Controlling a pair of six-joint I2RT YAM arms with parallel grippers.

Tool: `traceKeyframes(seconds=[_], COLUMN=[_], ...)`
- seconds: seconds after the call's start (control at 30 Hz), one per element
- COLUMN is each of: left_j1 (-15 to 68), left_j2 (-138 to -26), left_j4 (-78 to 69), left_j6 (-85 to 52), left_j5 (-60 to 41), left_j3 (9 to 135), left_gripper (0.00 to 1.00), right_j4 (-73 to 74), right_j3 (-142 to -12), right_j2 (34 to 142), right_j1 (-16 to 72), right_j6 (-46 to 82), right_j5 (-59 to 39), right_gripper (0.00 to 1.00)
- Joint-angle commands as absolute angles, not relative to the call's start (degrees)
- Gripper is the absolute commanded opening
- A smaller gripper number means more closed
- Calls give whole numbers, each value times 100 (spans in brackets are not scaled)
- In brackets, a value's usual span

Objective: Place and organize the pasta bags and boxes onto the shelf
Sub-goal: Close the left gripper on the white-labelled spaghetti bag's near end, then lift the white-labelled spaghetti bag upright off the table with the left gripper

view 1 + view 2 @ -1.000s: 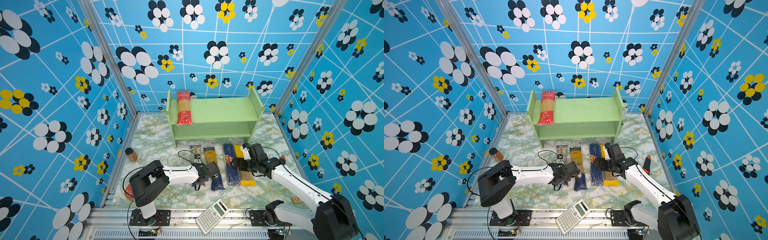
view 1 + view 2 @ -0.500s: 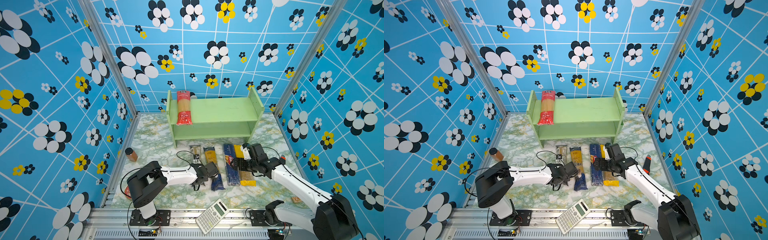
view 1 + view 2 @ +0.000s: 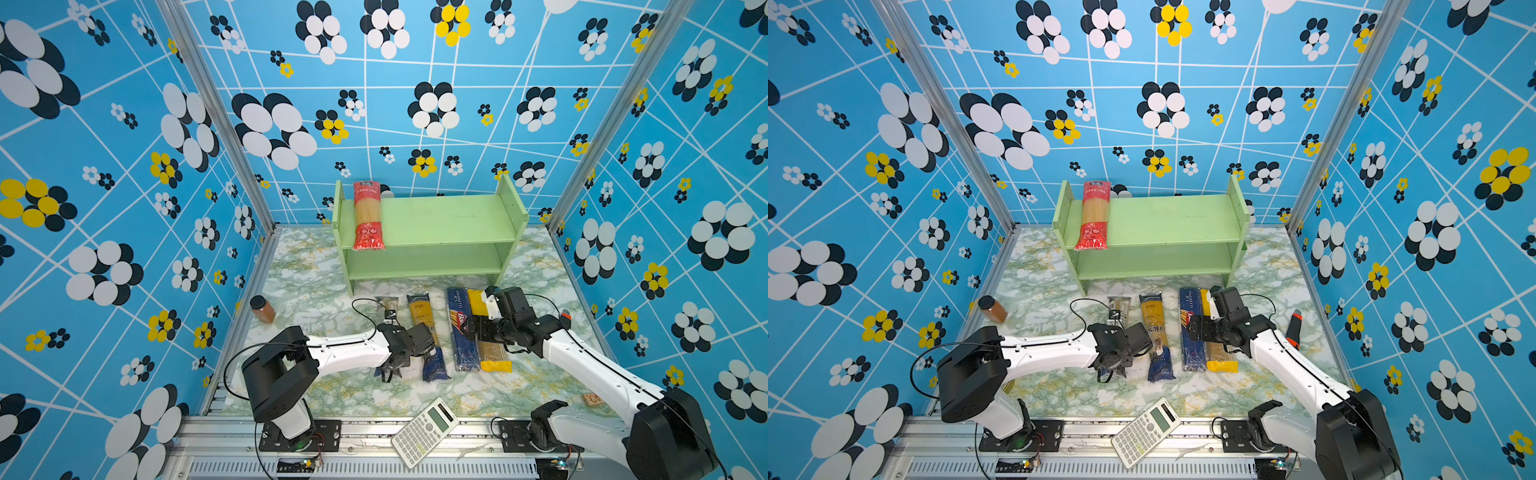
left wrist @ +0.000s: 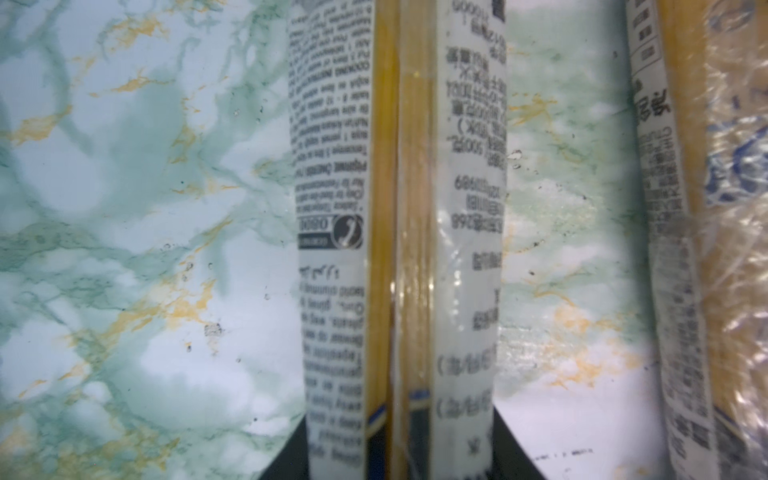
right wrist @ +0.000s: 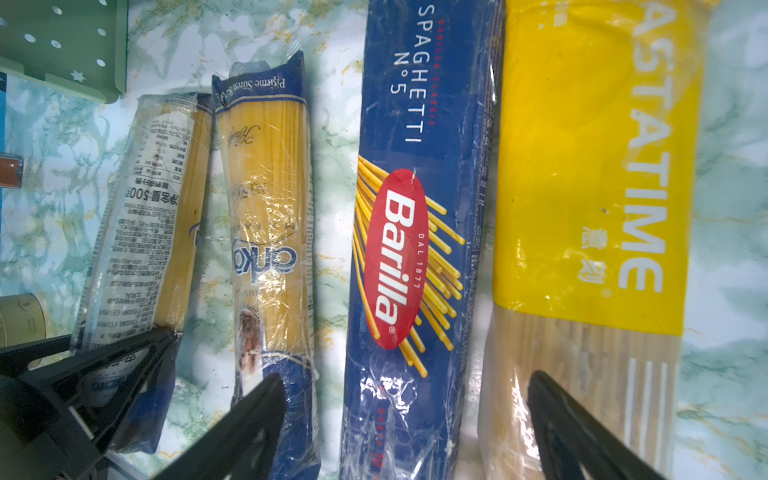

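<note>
So the left fingers (image 5: 137,353) are clamped on the clear/navy bag (image 4: 399,208), probably to carry it to the shelf (image 3: 436,220), while the right fingers (image 5: 249,415) sit spread over the Barilla box (image 5: 415,249) (nothing grabbed).

1 red-ended bag (image 3: 367,216) lies atop the shelf (image 3: 449,220).

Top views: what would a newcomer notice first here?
A red-ended spaghetti bag lies alone on the green shelf, top tier, left end as viewed. In front, on the marble table, the left gripper straddles a clear bag, and the open right gripper hangs over the blue Barilla box.
</note>
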State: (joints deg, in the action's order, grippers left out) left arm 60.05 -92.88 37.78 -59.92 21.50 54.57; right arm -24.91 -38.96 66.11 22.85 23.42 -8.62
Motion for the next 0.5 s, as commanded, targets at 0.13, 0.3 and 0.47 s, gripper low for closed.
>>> traceKeyframes(seconds=[0.13,0.3,0.47], left_j1=[6029,6029,6029], left_j2=[-8733,-8534,-8198], left_j4=[3765,3580,3502], left_j6=[-5616,-5205,-5151], left_j5=[2137,1717,1592], left_j3=[5691,5724,5610], left_gripper=[0,0,0], right_j4=[-2553,-2550,-2546], right_j3=[-3846,-3850,-3832], right_j2=[6583,6592,6596], right_j1=[2329,2329,2328], right_j6=[2400,2405,2411], right_j5=[-773,-765,-756], right_gripper=[93,93,93])
